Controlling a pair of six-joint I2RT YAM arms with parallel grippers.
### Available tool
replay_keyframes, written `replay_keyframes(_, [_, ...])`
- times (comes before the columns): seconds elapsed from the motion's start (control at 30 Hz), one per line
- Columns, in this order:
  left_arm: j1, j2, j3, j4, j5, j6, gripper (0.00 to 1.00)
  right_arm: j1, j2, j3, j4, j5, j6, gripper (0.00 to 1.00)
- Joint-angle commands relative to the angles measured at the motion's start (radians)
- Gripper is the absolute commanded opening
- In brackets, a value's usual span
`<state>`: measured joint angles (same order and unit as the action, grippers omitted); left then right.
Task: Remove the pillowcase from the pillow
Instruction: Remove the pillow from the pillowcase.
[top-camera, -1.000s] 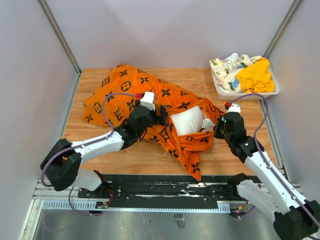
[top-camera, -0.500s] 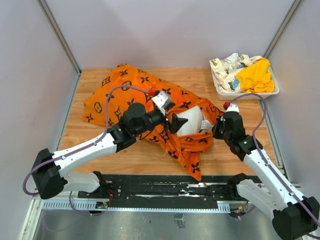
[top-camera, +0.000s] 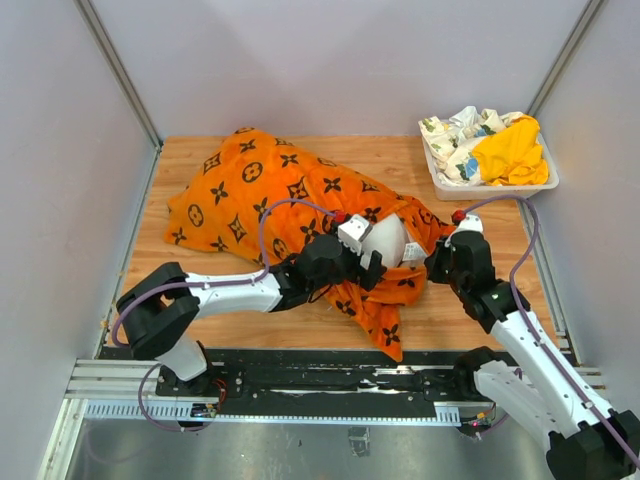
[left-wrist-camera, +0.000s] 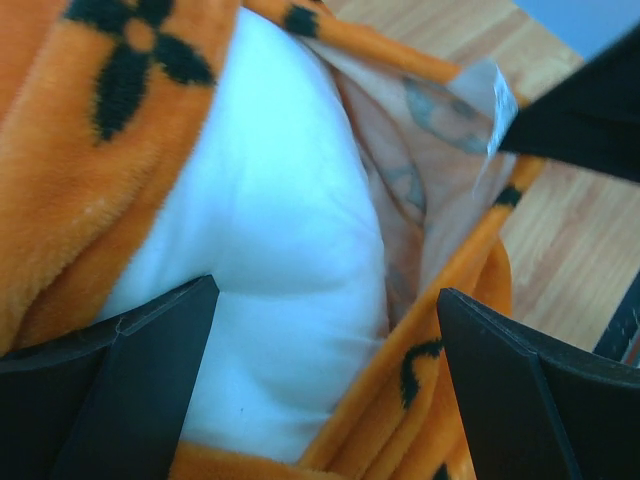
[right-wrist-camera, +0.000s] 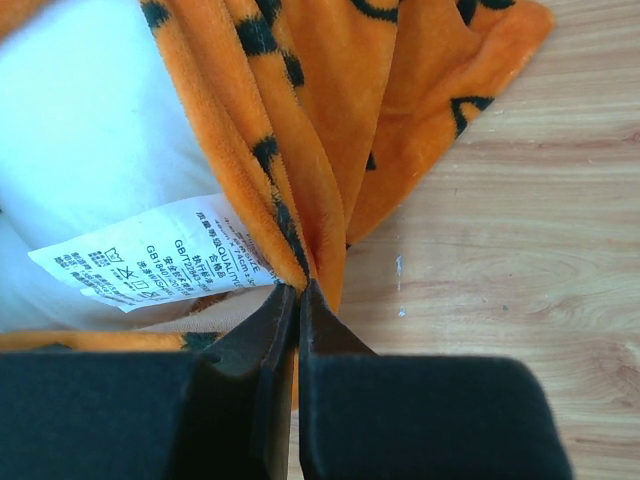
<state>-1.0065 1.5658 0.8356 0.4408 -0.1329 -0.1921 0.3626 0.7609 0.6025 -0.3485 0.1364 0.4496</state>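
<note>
The orange pillowcase (top-camera: 250, 190) with black motifs lies across the wooden table, and the white pillow (top-camera: 386, 238) bulges out of its open end on the right. My left gripper (top-camera: 376, 268) is open at that opening. In the left wrist view its two fingers (left-wrist-camera: 130, 380) straddle the pillow (left-wrist-camera: 270, 240) and a fold of pillowcase (left-wrist-camera: 90, 150). My right gripper (top-camera: 432, 265) is shut on the pillowcase hem (right-wrist-camera: 330, 120), pinched at the fingertips (right-wrist-camera: 298, 290) just beside a white care label (right-wrist-camera: 150, 262) and the pillow (right-wrist-camera: 90, 130).
A white tray (top-camera: 490, 186) at the back right holds a yellow cloth (top-camera: 512, 150) and a floral-print cloth (top-camera: 455, 135). Grey walls close in the table on three sides. Bare wood (top-camera: 450, 310) shows in front of the right arm.
My left arm has swung right and lowered from the middle of the pillowcase to its open end, its open gripper now over the pillow. The right gripper has kept its grip in place.
</note>
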Motion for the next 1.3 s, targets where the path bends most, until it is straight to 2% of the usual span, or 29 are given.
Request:
replay_keyframes(0.0, [0.005, 0.004, -0.011, 0.052, -0.283, -0.047, 0.99, -0.012, -0.001, -0.021, -0.052, 0.018, 0.004, 0.01])
replay_keyframes(0.17, [0.008, 0.047, 0.141, -0.153, -0.444, -0.065, 0.99, -0.013, 0.004, -0.007, -0.067, -0.008, 0.002, 0.01])
replay_keyframes(0.27, [0.009, 0.082, 0.15, -0.132, -0.478, -0.011, 0.99, -0.012, -0.006, -0.03, -0.046, 0.004, 0.006, 0.01])
replay_keyframes(0.4, [0.029, 0.19, 0.175, -0.133, -0.514, -0.082, 0.99, -0.012, -0.02, -0.041, -0.038, -0.023, 0.009, 0.01])
replay_keyframes(0.53, [0.029, 0.296, 0.187, -0.121, -0.543, -0.074, 0.99, -0.012, -0.046, -0.024, -0.078, 0.011, -0.024, 0.01])
replay_keyframes(0.7, [0.029, 0.337, 0.145, -0.094, -0.474, -0.057, 0.97, -0.013, -0.101, -0.04, -0.096, 0.043, -0.055, 0.01])
replay_keyframes(0.73, [0.029, 0.337, 0.137, -0.093, -0.459, -0.065, 0.86, -0.013, -0.105, -0.043, -0.1, 0.043, -0.055, 0.01])
replay_keyframes(0.77, [0.029, 0.335, 0.124, -0.087, -0.442, -0.071, 0.68, -0.013, -0.109, -0.045, -0.101, 0.037, -0.054, 0.01])
replay_keyframes(0.8, [0.029, 0.33, 0.112, -0.082, -0.431, -0.076, 0.41, -0.013, -0.11, -0.047, -0.102, 0.034, -0.052, 0.01])
replay_keyframes(0.83, [0.029, 0.325, 0.104, -0.086, -0.433, -0.084, 0.07, -0.013, -0.11, -0.049, -0.1, 0.032, -0.049, 0.01])
replay_keyframes(0.87, [0.029, 0.316, 0.095, -0.092, -0.441, -0.093, 0.01, -0.013, -0.11, -0.054, -0.093, 0.027, -0.046, 0.01])
replay_keyframes(0.9, [0.029, 0.304, 0.088, -0.094, -0.444, -0.092, 0.0, -0.013, -0.107, -0.06, -0.081, 0.021, -0.045, 0.01])
replay_keyframes(1.0, [0.031, 0.245, 0.082, -0.108, -0.464, -0.072, 0.0, -0.011, -0.089, -0.066, -0.038, -0.011, -0.029, 0.01])
replay_keyframes(1.17, [0.038, 0.086, 0.065, -0.094, -0.458, -0.034, 0.0, 0.008, -0.043, -0.05, 0.004, -0.061, -0.008, 0.12])
replay_keyframes(1.2, [0.039, 0.054, 0.061, -0.091, -0.455, -0.024, 0.0, 0.016, -0.038, -0.046, 0.01, -0.062, -0.009, 0.2])
replay_keyframes(1.27, [0.04, -0.017, 0.048, -0.086, -0.439, 0.011, 0.0, 0.031, -0.034, -0.041, 0.038, -0.077, -0.03, 0.51])
